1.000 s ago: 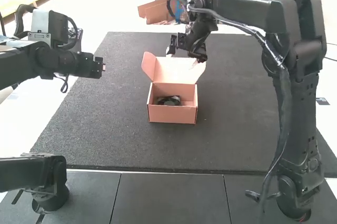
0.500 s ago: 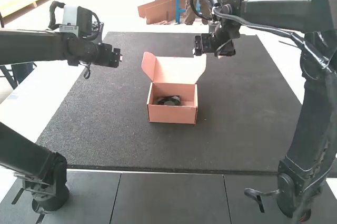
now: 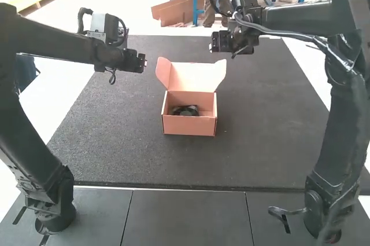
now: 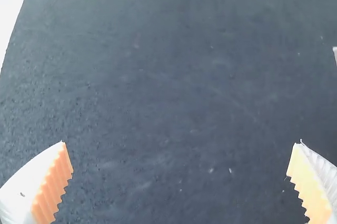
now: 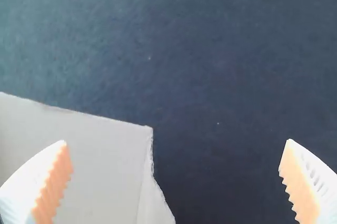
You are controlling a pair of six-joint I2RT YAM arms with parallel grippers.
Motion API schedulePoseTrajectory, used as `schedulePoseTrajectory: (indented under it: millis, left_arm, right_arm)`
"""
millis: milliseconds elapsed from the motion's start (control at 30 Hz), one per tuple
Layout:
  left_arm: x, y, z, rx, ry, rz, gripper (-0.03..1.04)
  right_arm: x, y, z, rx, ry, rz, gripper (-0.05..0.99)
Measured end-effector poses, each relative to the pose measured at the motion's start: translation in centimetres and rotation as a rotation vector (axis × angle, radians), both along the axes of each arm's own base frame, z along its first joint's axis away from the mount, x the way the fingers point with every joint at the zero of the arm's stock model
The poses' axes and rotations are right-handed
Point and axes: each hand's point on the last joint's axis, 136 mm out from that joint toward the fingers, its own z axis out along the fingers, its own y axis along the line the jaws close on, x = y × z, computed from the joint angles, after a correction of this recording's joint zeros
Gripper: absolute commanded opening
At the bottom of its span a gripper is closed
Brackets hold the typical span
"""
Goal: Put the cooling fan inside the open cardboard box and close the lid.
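Observation:
A small cardboard box (image 3: 189, 114) stands open on the black mat, its lid (image 3: 191, 76) raised at the back. The black cooling fan (image 3: 186, 110) lies inside it. My left gripper (image 3: 140, 62) hovers just left of the lid's upper left corner, open, with only mat between its fingers (image 4: 51, 182). My right gripper (image 3: 231, 43) hangs above and behind the lid's right corner, open and empty. In the right wrist view the lid's pale corner (image 5: 89, 166) lies below one finger (image 5: 46, 184).
The black mat (image 3: 115, 136) covers most of the table, with free room around the box. Another cardboard box (image 3: 173, 10) lies on the floor beyond the mat's far edge.
The left arm has swung right and forward until its gripper is beside the lid. The right gripper has lifted up and away from the lid's top edge.

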Motion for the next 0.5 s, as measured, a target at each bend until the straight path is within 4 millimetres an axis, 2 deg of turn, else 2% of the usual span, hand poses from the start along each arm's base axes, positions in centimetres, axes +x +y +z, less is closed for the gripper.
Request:
schedulePoseTrajectory:
  millis: [200, 500]
  left_arm:
    - [0.7, -0.2, -1.3, 0.002, 0.025, -0.003, 0.97]
    - [1.4, -1.3, 0.3, -0.041, -0.007, -0.037, 0.97]
  right_arm:
    - [0.0, 1.0, -2.4, 0.003, 0.109, 0.025, 0.9]
    - [-0.6, 1.7, -1.9, 0.043, 0.158, 0.045, 0.9]
